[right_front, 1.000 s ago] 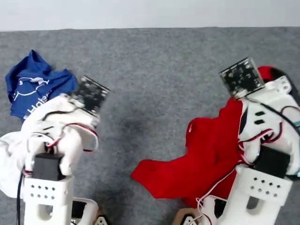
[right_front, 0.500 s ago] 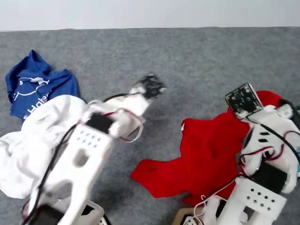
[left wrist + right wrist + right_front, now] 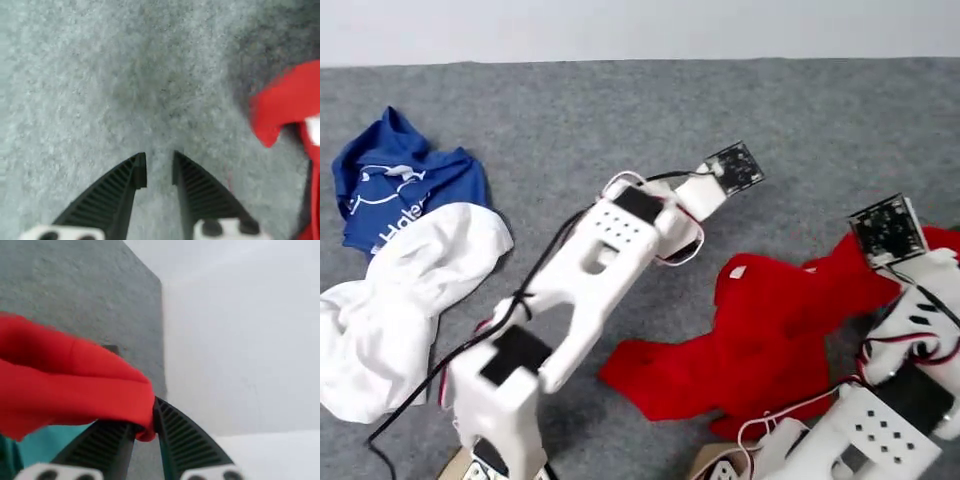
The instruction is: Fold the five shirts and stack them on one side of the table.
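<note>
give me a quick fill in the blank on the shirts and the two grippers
The right gripper is shut on the red shirt; the left gripper holds ___.
Of the blue shirt and white shirt, the one nearer the far edge of the table is ___.
The left gripper hangs over bare table near the ___ shirt.
Missing: nothing; blue; red.

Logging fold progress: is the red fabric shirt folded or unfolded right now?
Unfolded. The red fabric shirt lies crumpled and irregular on the grey table, one edge pinched in the right gripper.
</note>
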You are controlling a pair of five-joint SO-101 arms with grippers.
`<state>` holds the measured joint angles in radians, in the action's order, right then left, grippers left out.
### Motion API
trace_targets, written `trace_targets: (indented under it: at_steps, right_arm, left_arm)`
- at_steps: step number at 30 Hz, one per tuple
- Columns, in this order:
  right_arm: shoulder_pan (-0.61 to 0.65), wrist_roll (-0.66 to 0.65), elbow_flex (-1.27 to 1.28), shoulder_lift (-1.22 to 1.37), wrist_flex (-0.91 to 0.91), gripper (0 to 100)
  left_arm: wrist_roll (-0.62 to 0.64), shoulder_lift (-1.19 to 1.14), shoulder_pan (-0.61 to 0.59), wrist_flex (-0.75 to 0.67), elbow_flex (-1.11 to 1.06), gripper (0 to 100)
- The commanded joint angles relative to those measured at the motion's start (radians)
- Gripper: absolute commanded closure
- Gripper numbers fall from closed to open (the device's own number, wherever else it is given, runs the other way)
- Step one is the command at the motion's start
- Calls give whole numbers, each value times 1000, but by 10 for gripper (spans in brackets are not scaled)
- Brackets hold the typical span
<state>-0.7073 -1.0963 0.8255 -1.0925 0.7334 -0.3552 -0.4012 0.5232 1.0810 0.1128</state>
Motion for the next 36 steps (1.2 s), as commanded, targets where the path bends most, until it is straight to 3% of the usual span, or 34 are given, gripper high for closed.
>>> trace_targets:
  at_steps: [1, 11, 18, 25, 36]
  right_arm:
    - [-35, -15, -9, -24, -36, 988]
    - [-31, -12, -3, -24, -31, 988]
    - [-31, -12, -3, -24, -35, 988]
    - [-31, -12, -3, -24, -35, 988]
    - [-31, -12, -3, -24, -36, 988]
  left_arm:
    - [5, -78, 11, 57, 162, 884]
    - [-103, -341, 77, 327, 535, 883]
    - [-146, -476, 118, 442, 733, 883]
    - [-146, -571, 167, 526, 883, 883]
    - [-144, -701, 175, 529, 1059, 883]
